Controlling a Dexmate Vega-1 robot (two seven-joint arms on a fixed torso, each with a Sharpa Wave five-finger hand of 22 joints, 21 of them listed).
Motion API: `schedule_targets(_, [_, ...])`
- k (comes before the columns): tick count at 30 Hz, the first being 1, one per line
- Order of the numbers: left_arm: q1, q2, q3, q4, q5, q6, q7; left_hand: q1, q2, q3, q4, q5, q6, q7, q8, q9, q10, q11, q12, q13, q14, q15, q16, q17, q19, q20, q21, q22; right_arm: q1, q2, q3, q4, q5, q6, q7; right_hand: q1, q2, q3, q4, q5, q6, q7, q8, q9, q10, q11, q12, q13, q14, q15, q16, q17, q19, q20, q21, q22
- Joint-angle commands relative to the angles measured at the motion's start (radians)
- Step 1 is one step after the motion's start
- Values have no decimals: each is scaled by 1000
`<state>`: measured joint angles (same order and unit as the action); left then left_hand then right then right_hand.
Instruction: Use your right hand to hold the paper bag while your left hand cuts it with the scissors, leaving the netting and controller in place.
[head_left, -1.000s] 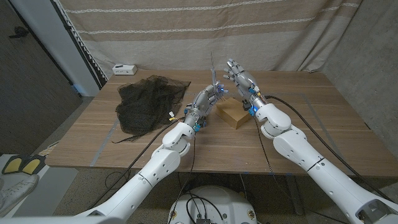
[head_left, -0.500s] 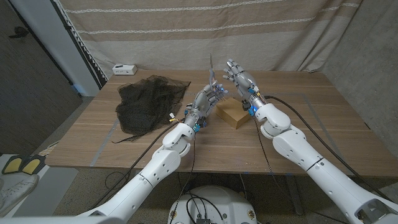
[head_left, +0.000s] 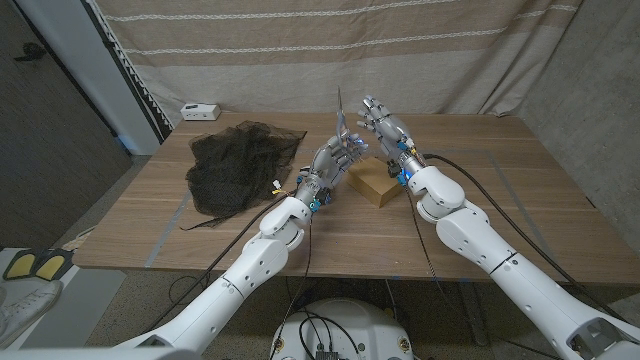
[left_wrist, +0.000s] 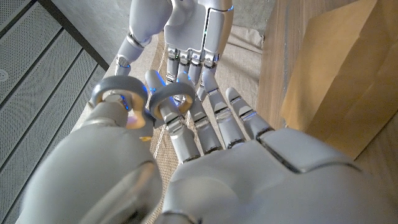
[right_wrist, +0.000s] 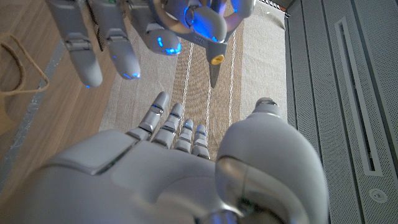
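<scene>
At about ten o'clock on the wooden table (head_left: 480, 190), near the far left corner, sits a small white box-shaped controller (head_left: 200, 110), and just nearer lies a heap of black mesh netting (head_left: 240, 165); both are well apart from the work and neither is touched. Moving right to the table's centre, the left hand (head_left: 335, 160) is raised off the surface with its fingers (left_wrist: 180, 124) threaded through the grey loop handles of the metal scissors (left_wrist: 146, 99), so it grasps the tool, blades pointing up toward twelve o'clock and not on any paper. Just right of it the right hand (head_left: 385, 125) is also held in the air, fingers spread and released, holding nothing. The flat brown paper bag (head_left: 375, 182) lies on the table below and between the two hands, at roughly one o'clock from the centre, and I judge it unheld. Risks, as judgements: the two hands are very close together, so a closing or swinging blade could strike the right fingers; a cut attempted before the right hand pins the bag would likely push the bag across the wood; a wide leftward sweep of the left arm could drag the netting.
</scene>
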<state>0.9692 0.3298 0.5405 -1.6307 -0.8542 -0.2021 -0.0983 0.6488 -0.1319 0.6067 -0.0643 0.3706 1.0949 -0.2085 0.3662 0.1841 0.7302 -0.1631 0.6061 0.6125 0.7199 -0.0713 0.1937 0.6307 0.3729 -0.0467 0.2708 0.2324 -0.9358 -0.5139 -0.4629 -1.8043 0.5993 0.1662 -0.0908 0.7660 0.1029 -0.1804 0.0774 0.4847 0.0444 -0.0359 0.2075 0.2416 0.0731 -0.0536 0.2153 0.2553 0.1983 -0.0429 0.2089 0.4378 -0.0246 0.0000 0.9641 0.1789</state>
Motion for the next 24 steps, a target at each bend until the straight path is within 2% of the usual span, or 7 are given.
schedule_targets(1, [2, 6, -2, -23, 1, 30, 39, 14, 17, 14, -2, 9, 23, -2, 5, 1, 61, -50, -9, -13, 1, -155, 2, -3, -2, -16, 6, 0, 4, 4, -3, 2, -7, 1, -3, -5, 1, -2, -4, 2, 3, 2, 5, 0, 3, 0, 9, -1, 8, -43, 4, 0, 4, -2, -6, 3])
schedule_targets(5, [4, 5, -1, -28, 5, 31, 50, 20, 9, 22, -5, 11, 56, -4, 18, 13, 93, -49, -13, -29, 18, -155, 7, -13, 3, -20, 10, 0, 4, 2, -3, -2, -10, 1, -5, -5, 2, -2, -5, 1, 3, 3, 5, 0, 2, -1, 9, -1, 8, -44, 5, -2, 4, -2, -8, 3])
schedule_targets(13, [6, 9, -1, -33, -4, 36, 41, -3, -17, 12, 1, 10, 68, -1, 19, 12, 110, -49, -16, -38, 28, -153, 8, -22, 2, -21, 11, 1, 1, 2, -3, -8, -8, -4, -8, -6, 2, -3, -6, 1, 3, 2, 6, -1, 2, 0, 10, -2, 9, -44, 5, -5, 4, -2, -10, 3])
schedule_targets(18, [13, 10, -5, -49, -14, 51, 61, -26, 14, 23, 29, 10, 99, 7, 17, 2, 137, -49, -18, -50, 46, -155, 12, -28, 4, -24, 15, 3, 0, 4, -3, -9, -8, -1, -9, -7, 3, -4, -6, 1, 4, 3, 6, -1, 3, -2, 11, -2, 13, -45, 7, -7, 4, -1, -12, 4])
schedule_targets(24, [15, 13, -3, -63, -8, 60, 84, -33, 31, 33, 42, 9, 110, 1, 13, 0, 153, -49, -15, -51, 57, -155, 14, -32, 9, -24, 18, 3, -2, 6, -4, -10, -12, 3, -11, -9, 4, -4, -7, 1, 7, 2, 8, -2, 6, -5, 13, -3, 16, -45, 8, -9, 4, -1, -14, 4])
